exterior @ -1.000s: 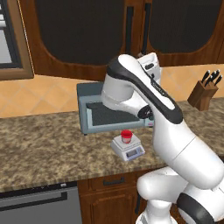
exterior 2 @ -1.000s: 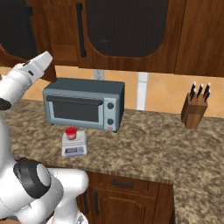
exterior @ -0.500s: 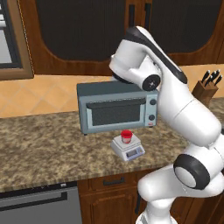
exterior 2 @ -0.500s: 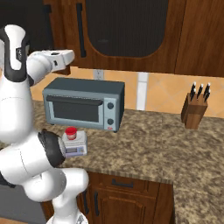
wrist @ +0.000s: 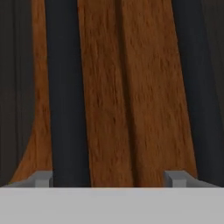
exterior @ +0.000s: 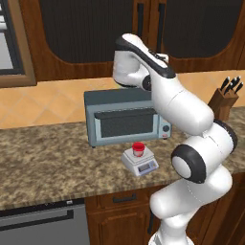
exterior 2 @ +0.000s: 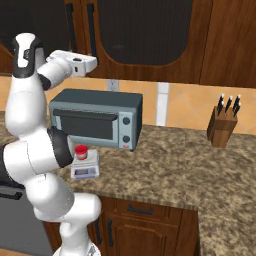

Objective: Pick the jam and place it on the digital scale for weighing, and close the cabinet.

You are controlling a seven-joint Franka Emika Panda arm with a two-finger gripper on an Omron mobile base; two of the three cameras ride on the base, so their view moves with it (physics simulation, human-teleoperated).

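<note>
Two parts make up the task, and the near one looks done: the jam stands upright on the plate of the digital scale, which sits on the counter just in front of the toaster oven, toward its right end. In the right base view the same jar rests on the scale at the oven's near left corner. A knife block stands well apart, far to the right.

Farther back and higher, the pincer is raised above the oven and points at the cabinet, close to where two doors meet. From the hand view, its two tips stand apart with nothing between them, so it is open and empty. Straight ahead lies brown wood with a seam down its middle, flanked by two dark handles whose long axes run along the seam, one ahead of each tip.

What matters for the coming move is that the door face lies dead ahead of the pincer, beyond the oven; I judge a forward push would meet it. Whether any door is ajar I cannot tell.
</note>
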